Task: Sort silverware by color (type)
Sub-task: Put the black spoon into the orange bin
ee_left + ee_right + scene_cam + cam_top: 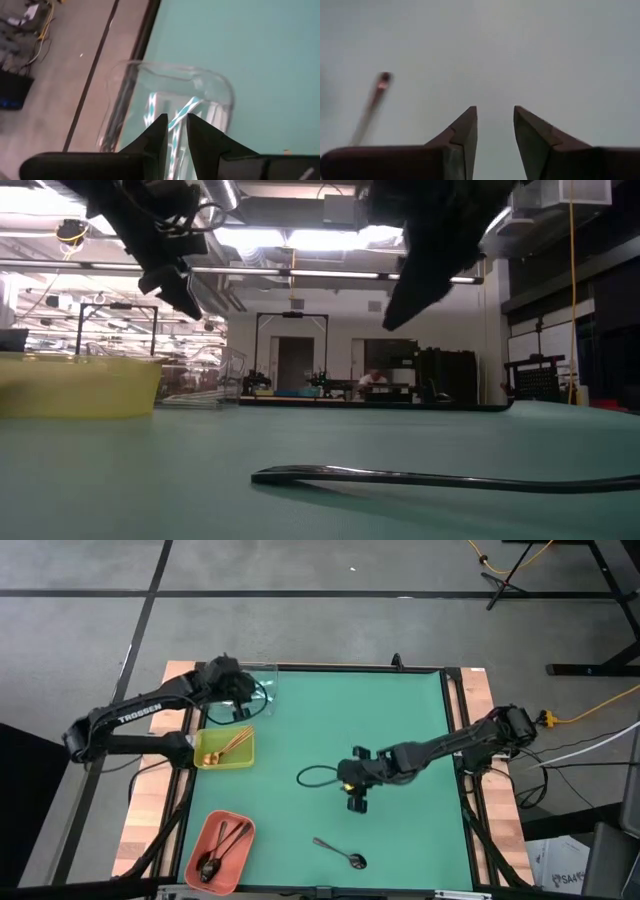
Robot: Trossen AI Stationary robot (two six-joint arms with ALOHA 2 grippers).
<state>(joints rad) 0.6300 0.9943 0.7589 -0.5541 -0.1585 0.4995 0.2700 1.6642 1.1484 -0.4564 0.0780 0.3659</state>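
One shiny grey spoon (340, 853) lies flat on the green mat near the front edge; the low view shows it as a spoon (440, 477) lying close by. My right gripper (357, 805) hangs open above the mat, on the spoon's far side. Only the spoon's handle end (380, 82) enters the right wrist view, and nothing is between the fingers (465, 130). My left gripper (176, 117) hovers over the clear tray (170, 95) at the far left, with a narrow empty gap between its fingers. White and teal sticks lie in that tray.
A yellow-green tray (223, 747) at the left edge holds gold spoons. A salmon tray (220, 850) at the near left holds dark spoons. A dark cable loop (318, 777) hangs beside my right gripper. Bare green mat surrounds the lone spoon.
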